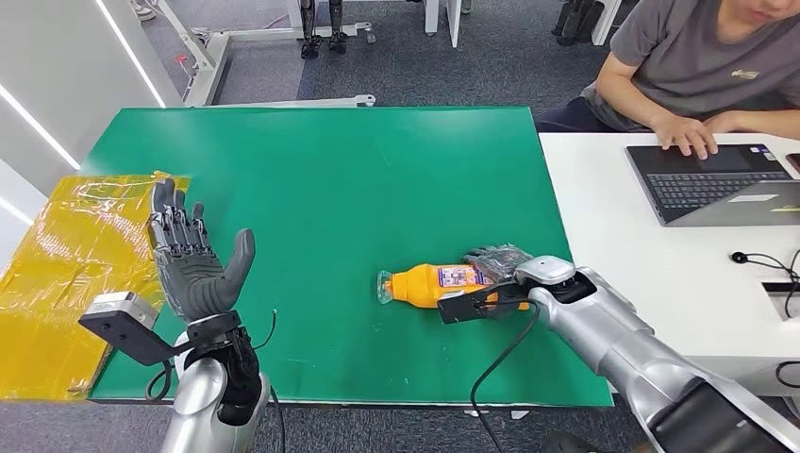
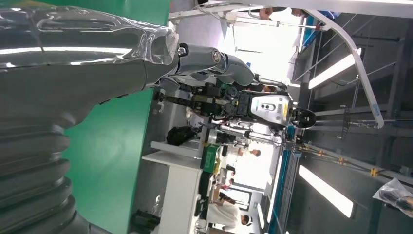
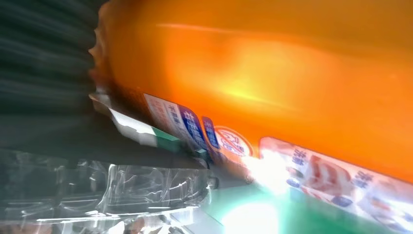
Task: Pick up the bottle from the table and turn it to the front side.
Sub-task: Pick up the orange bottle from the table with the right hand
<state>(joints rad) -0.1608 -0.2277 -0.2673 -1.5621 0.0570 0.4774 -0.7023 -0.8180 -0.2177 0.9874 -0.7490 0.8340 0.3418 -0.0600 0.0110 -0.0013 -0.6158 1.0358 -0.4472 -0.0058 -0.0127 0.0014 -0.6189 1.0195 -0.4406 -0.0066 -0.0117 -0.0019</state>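
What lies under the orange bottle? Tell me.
The bottle lies on its side on the green mat. The right hand covers its bottom end, so what is beneath that end is hidden.

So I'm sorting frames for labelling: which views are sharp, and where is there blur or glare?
Head view: sharp and evenly lit, the bottle and right robot hand are clear. Right wrist view: bottle too close, soft and smeared, with a white glare patch near its label. Left wrist view: robot hand sharp, bright windows and ceiling lights blown out behind.
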